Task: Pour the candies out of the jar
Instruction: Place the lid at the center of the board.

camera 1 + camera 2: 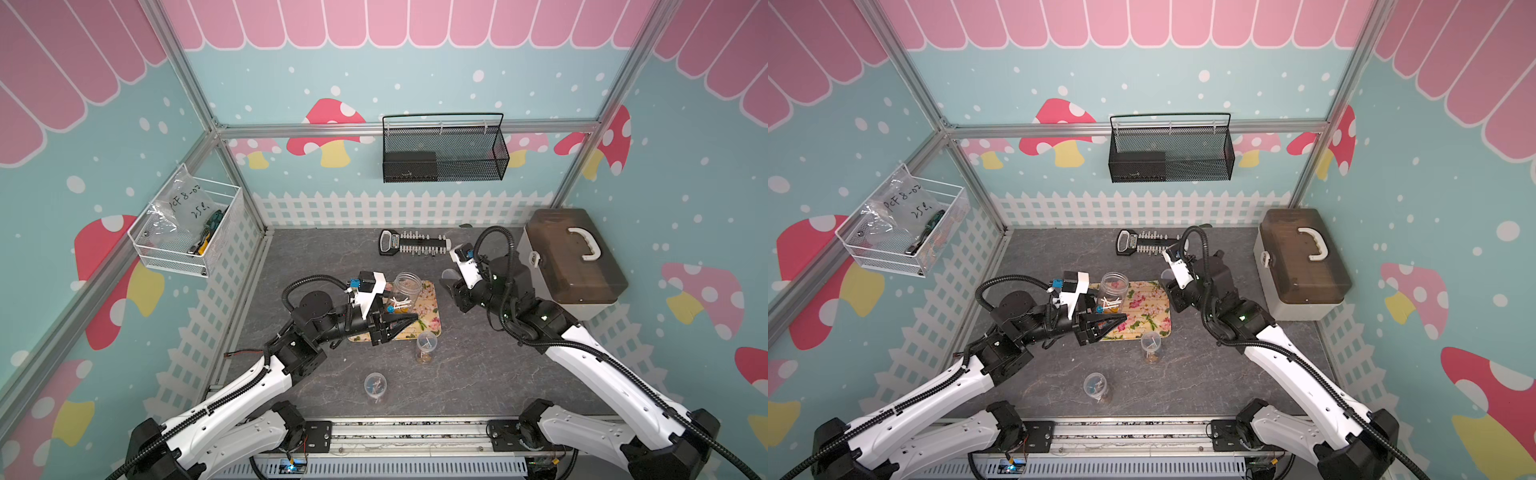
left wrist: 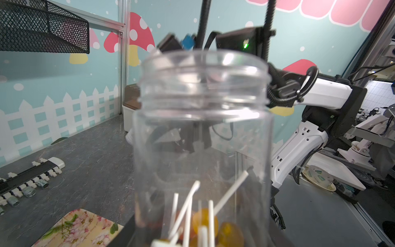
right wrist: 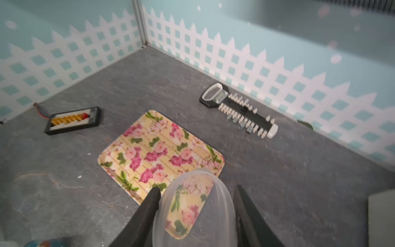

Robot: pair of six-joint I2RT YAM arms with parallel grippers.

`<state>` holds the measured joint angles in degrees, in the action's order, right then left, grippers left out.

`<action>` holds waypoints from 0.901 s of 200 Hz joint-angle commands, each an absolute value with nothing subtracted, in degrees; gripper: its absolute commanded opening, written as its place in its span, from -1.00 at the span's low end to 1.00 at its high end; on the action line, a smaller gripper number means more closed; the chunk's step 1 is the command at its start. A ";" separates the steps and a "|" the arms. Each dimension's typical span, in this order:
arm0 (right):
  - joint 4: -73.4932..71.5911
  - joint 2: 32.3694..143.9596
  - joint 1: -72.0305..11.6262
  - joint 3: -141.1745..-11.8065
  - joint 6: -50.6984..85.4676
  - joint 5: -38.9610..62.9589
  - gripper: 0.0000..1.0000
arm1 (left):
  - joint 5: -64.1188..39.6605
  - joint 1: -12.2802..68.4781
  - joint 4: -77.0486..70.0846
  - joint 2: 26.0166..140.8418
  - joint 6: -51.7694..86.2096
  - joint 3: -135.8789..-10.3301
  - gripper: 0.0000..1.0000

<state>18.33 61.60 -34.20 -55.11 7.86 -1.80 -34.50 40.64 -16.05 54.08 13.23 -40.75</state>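
Standing nearest on the counter [image 1: 478, 374]: two small clear cups [image 1: 375, 387]. Clamping one open jar [image 1: 406, 286] low with the half-open left tool [image 1: 403, 313], upright at the left edge of the one tray [image 1: 430, 318], with several candies [image 2: 205, 220] at its bottom, too bunched for counting. Beyond, pinching one clear lid [image 3: 192, 205] between the half-spread jaws of the right tool [image 3: 197, 189].
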 commanded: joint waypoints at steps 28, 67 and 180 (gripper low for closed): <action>4.17 62.96 -32.40 -37.65 19.65 -14.83 -0.11 | -34.14 40.79 -16.09 52.28 13.25 -39.91 0.08; -4.13 71.78 -31.63 -30.20 24.42 -14.85 -0.10 | -33.41 40.78 -15.61 51.28 13.37 -39.30 0.08; -13.27 83.78 -30.89 -26.93 30.15 -11.22 0.31 | -30.00 40.78 -14.39 50.13 12.30 -37.21 0.09</action>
<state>-12.82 84.05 -31.33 -27.31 28.29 -13.23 -32.29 40.64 -13.54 50.74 13.02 -39.05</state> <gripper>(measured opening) 0.611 0.564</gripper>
